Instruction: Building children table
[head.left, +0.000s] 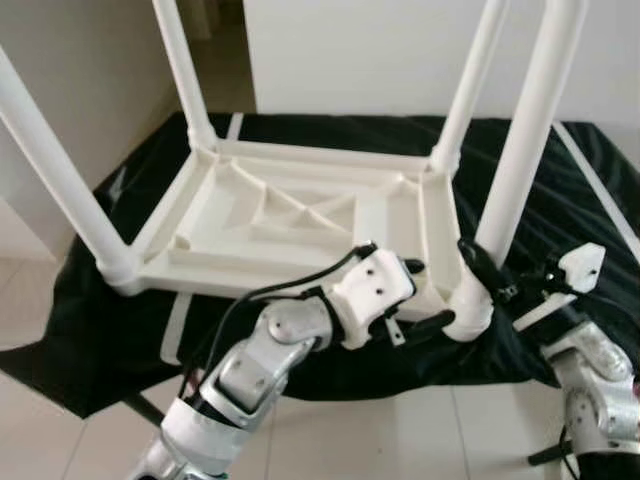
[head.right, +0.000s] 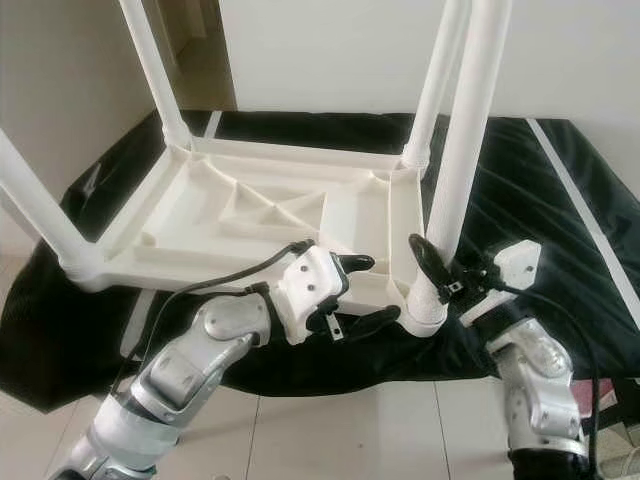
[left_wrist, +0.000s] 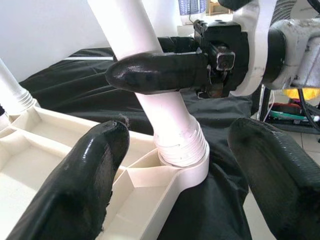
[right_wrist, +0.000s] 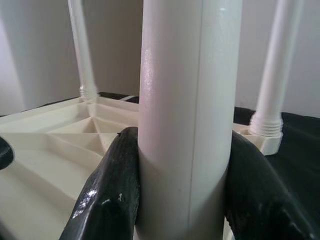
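A white plastic table (head.left: 300, 215), ribbed underneath, is lying upside down on a black cloth (head.left: 560, 200), its four round legs pointing up. The right gripper (head.right: 432, 262) is clamping the near-right leg (head.left: 520, 150) just above its threaded socket. The left gripper (head.right: 365, 292) is hovering beside that corner, fingers (left_wrist: 90, 170) spread apart.
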